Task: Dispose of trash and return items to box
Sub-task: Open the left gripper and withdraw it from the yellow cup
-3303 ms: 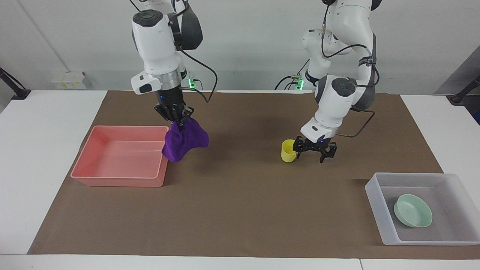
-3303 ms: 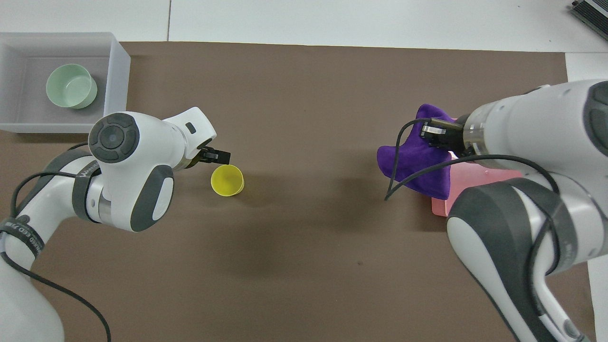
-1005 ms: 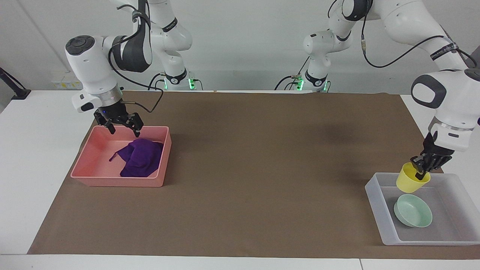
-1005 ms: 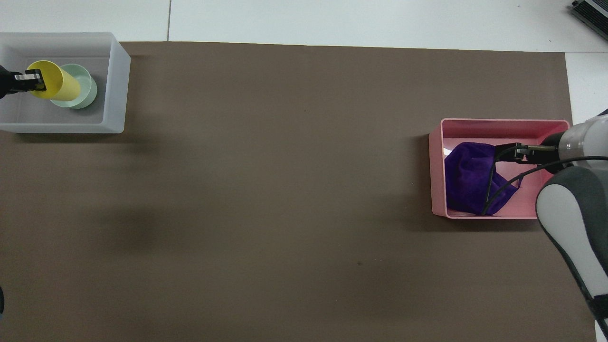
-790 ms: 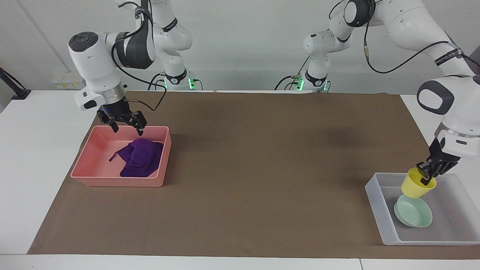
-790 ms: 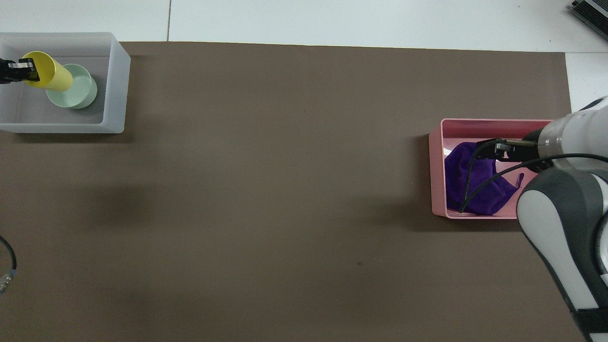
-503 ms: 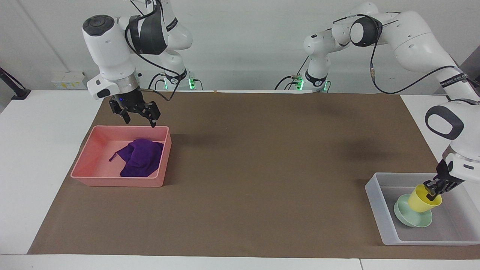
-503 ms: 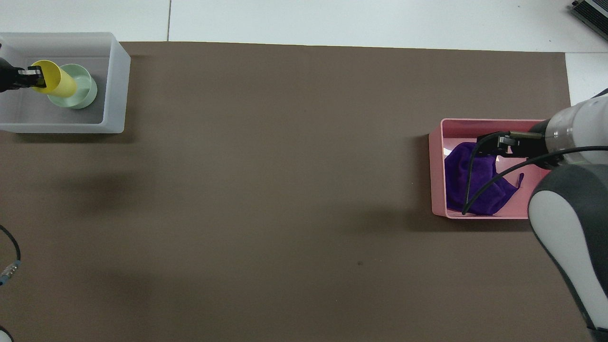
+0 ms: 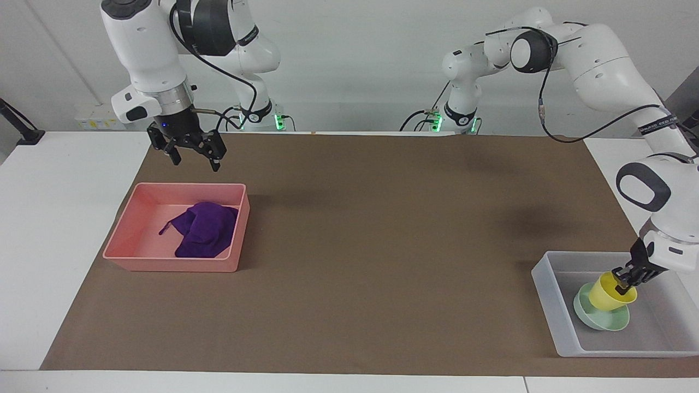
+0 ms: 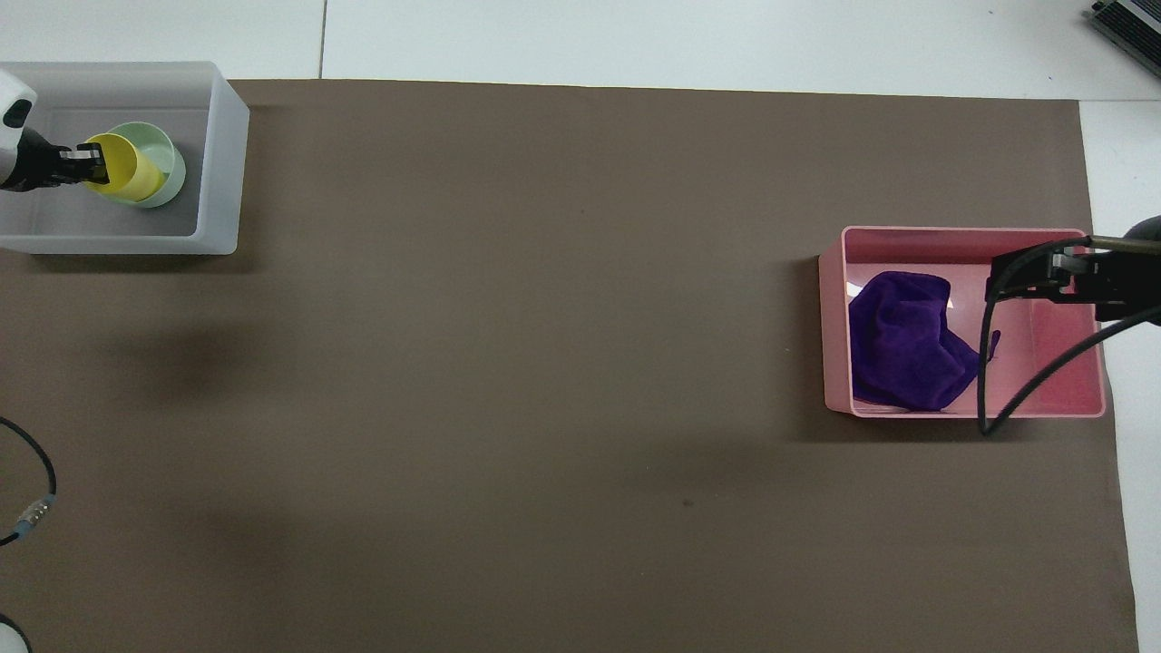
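Note:
The purple cloth (image 9: 205, 229) (image 10: 907, 349), the trash, lies crumpled in the pink bin (image 9: 124, 225) (image 10: 829, 317) at the right arm's end. My right gripper (image 9: 195, 162) (image 10: 1043, 272) hangs open and empty, high over the bin. At the left arm's end, the translucent box (image 9: 546, 289) (image 10: 222, 163) holds the mint-green bowl (image 9: 600, 321) (image 10: 170, 159). The yellow cup (image 9: 607, 293) (image 10: 122, 174) sits tilted in that bowl. My left gripper (image 9: 622, 280) (image 10: 86, 160) is low in the box, shut on the cup's rim.
A brown mat (image 9: 382, 245) covers the middle of the white table (image 9: 60, 218). The right arm's black cable (image 10: 989, 381) droops over the pink bin. A loop of the left arm's cable shows close to the robots at the left arm's end.
My left gripper has come down with the yellow cup and set it into the green bowl. The right gripper has risen and drawn back from over the cloth, now open.

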Robot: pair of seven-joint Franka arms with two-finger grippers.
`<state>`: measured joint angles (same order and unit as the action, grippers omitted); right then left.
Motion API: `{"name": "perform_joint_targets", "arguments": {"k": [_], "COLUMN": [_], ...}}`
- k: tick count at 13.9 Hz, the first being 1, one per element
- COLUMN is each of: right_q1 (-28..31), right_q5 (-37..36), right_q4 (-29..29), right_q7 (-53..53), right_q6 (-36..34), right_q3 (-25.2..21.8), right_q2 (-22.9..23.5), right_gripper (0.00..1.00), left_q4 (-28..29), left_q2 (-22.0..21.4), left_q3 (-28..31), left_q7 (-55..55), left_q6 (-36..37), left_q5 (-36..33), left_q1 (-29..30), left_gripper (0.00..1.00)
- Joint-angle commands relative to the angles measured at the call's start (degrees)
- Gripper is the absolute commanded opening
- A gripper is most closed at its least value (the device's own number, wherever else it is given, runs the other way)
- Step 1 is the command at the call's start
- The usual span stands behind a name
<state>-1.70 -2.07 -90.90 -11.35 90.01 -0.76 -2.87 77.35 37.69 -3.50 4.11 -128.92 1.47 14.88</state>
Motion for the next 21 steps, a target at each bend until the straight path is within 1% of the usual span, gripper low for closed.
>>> {"name": "perform_joint_targets", "arguments": {"k": [1,2,3,4,5,6,7,10,12,15,18,19,21], "right_q1": [1.8,1.8,1.8,1.7,1.5,1.3,1.2,1.8,1.9,2.2,2.3,2.2,2.2], "right_q5": [0.0,-0.3,-0.7,-0.7,-0.7,-0.7,-0.9,-1.6,0.5,0.7,0.4,0.3,0.0], "right_q4": [0.5,0.5,0.6,0.6,0.5,0.5,0.6,2.2,2.1,1.3,0.3,0.1,0.0], "right_q7": [4.8,5.4,5.9,6.4,6.6,6.6,6.6,7.7,8.2,8.9,9.0,9.0,9.2], "right_q6": [-1.5,-1.9,-2.4,-2.6,-2.6,-2.9,-3.7,-6.5,-6.5,-6.4,-5.7,-5.6,-4.3], "right_q3": [0.0,0.0,0.1,0.1,0.1,0.1,0.1,0.1,0.0,-0.3,-0.3,-0.3,-0.3], "right_q2": [-0.6,-0.8,-0.8,-0.8,-0.9,-0.9,-0.9,-0.8,-0.8,-1.2,-1.4,-1.4,-1.3], "right_gripper": [1.0,1.0,1.0,1.0,1.0,1.0,1.0,1.0,1.0,1.0,1.0,1.0,1.0], "left_q4": [3.0,2.5,2.1,1.9,2.0,2.7,4.3,13.9,19.1,24.6,29.8,29.9,29.4], "left_q2": [-2.0,-2.0,-2.0,-2.2,-3.6,-5.2,-7.6,-17.4,-22.6,-27.3,-33.4,-34.4,-37.1], "left_q3": [-0.4,-0.4,-0.4,-0.3,-0.3,-0.2,-0.2,-0.3,-0.2,-0.1,-0.2,-0.2,-0.4], "left_q7": [0.6,0.6,0.6,0.8,0.8,0.8,0.8,1.5,1.0,1.0,0.9,0.9,1.0], "left_q6": [-1.8,-1.1,-0.6,-0.5,-0.5,-0.3,0.2,0.4,0.7,1.0,2.0,3.3,9.0], "left_q5": [-0.3,-0.6,-0.8,-0.8,-1.0,-0.9,-0.9,-0.9,-0.9,-0.9,-0.9,-0.9,-0.9], "left_q1": [0.5,0.5,0.5,0.6,0.1,-0.5,-1.5,-4.5,-7.8,-11.6,-13.2,-13.3,-13.3], "left_gripper": [0.41,0.51,0.64,0.86,1.0,1.0,1.0,1.0,1.0,1.0,1.0,1.0,1.0]}}
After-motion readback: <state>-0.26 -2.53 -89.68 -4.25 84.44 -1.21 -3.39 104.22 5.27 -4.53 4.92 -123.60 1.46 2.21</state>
